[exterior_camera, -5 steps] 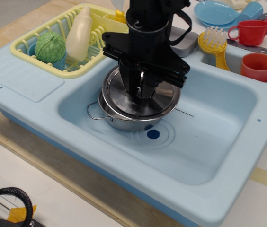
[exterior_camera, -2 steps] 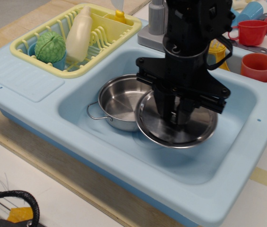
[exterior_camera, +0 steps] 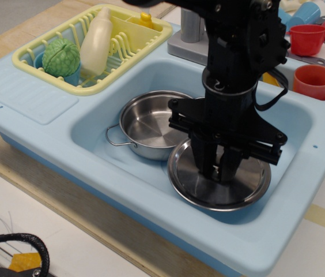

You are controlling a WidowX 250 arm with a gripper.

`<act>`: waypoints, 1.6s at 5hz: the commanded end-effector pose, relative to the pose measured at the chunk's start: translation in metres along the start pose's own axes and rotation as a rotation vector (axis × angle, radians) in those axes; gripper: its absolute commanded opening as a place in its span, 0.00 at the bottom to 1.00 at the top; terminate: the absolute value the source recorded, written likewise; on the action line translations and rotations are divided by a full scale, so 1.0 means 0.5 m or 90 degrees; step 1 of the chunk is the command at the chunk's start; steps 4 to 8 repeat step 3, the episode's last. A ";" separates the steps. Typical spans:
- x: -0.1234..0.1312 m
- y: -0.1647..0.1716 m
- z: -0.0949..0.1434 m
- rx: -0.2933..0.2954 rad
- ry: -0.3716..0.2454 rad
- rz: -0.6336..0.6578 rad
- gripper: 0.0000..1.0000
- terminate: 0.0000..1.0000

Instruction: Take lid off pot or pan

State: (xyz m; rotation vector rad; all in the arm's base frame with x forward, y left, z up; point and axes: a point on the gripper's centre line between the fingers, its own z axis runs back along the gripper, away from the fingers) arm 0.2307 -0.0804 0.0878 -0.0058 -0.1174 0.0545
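The small steel pot [exterior_camera: 148, 128] stands uncovered at the left of the blue sink basin [exterior_camera: 99, 124], with a wire loop handle toward the front left. The round steel lid [exterior_camera: 192, 184] lies low over the basin floor to the pot's right, just apart from it. My black gripper [exterior_camera: 219, 173] points straight down over the lid's centre, its fingers closed around the knob, which is hidden between them. I cannot tell whether the lid touches the floor.
A yellow dish rack [exterior_camera: 122, 40] with a green ball [exterior_camera: 60, 56] and a cream bottle [exterior_camera: 96, 40] stands at the back left. Red cups [exterior_camera: 314, 81] and a blue plate sit at the back right. A grey faucet base [exterior_camera: 188, 43] is behind the basin.
My gripper lifted the lid off the pot, carried it right and toward the front, and is lowering it toward the basin floor. The pot stayed in place and now shows its empty inside.
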 end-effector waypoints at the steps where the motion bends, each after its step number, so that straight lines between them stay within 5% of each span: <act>1: -0.001 -0.006 -0.005 -0.020 0.024 -0.009 1.00 0.00; 2: -0.001 -0.006 -0.005 -0.020 0.024 -0.009 1.00 0.00; 3: -0.001 -0.006 -0.005 -0.020 0.024 -0.009 1.00 1.00; 8: -0.001 -0.006 -0.005 -0.020 0.024 -0.009 1.00 1.00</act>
